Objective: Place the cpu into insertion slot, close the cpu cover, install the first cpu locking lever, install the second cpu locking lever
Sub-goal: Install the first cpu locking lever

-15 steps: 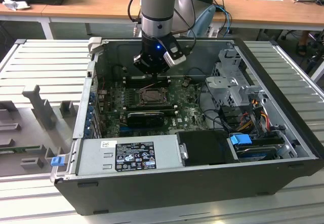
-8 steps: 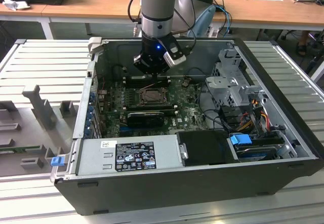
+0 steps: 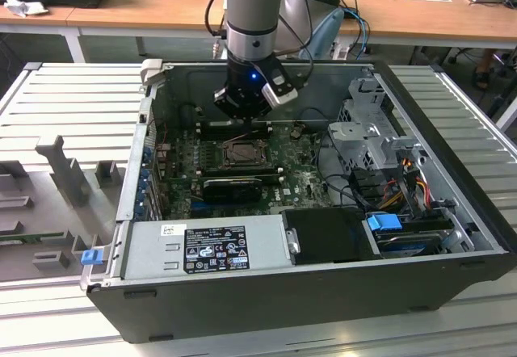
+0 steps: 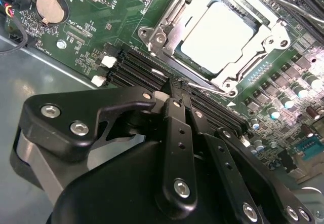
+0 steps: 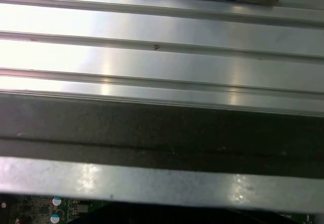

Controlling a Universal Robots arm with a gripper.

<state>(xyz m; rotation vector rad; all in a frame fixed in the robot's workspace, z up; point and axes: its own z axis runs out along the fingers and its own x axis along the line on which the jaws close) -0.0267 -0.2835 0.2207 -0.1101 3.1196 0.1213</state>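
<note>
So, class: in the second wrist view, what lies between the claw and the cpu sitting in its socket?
In the second wrist view, a bank of long black slots on the green board lies between the claw and the cpu, along with the socket's metal frame edge.

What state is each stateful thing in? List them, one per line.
cpu: seated flat in the slot.
slot: filled by the cpu.
cover: closed down around the cpu.
locking lever: raised at an angle off the socket edge; not latched.
gripper: shut, empty, above the board beside the socket.
computer case: side open.
</note>
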